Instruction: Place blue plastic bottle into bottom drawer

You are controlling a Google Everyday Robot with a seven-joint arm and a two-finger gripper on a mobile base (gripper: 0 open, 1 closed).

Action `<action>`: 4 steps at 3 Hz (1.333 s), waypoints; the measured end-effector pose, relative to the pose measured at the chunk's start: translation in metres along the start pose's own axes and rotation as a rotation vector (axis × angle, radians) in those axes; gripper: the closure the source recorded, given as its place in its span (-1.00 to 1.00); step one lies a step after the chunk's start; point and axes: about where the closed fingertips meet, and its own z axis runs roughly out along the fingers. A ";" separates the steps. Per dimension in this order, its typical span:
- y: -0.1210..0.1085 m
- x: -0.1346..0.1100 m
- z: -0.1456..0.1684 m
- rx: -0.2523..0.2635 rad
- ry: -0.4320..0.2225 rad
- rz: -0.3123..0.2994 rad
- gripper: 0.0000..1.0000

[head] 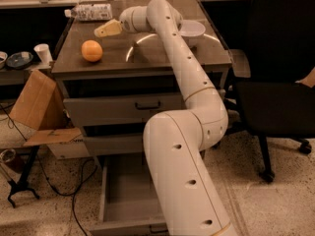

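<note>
bottom drawer (125, 200): pulled open, 6 o'clock below the table (118, 64)
orange (92, 50): 7 o'clock of the end effector; apart from it
end effector (108, 28): over the table's left; grip state cannot be told
blue plastic bottle (92, 12): lying on the far-left table edge; 11 o'clock, near; axis 9–3, cap at 9
bowl (193, 29): 3 o'clock; out of the way

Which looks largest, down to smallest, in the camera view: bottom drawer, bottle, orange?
1. the bottom drawer, open and nearest the camera
2. the bottle, lying farthest back
3. the orange
The hand hovers between bottle and orange.
</note>
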 end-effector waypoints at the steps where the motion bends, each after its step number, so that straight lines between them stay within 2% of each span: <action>1: -0.003 -0.015 -0.008 0.019 -0.005 -0.022 -1.00; 4: -0.005 -0.098 -0.062 0.102 0.019 -0.149 -1.00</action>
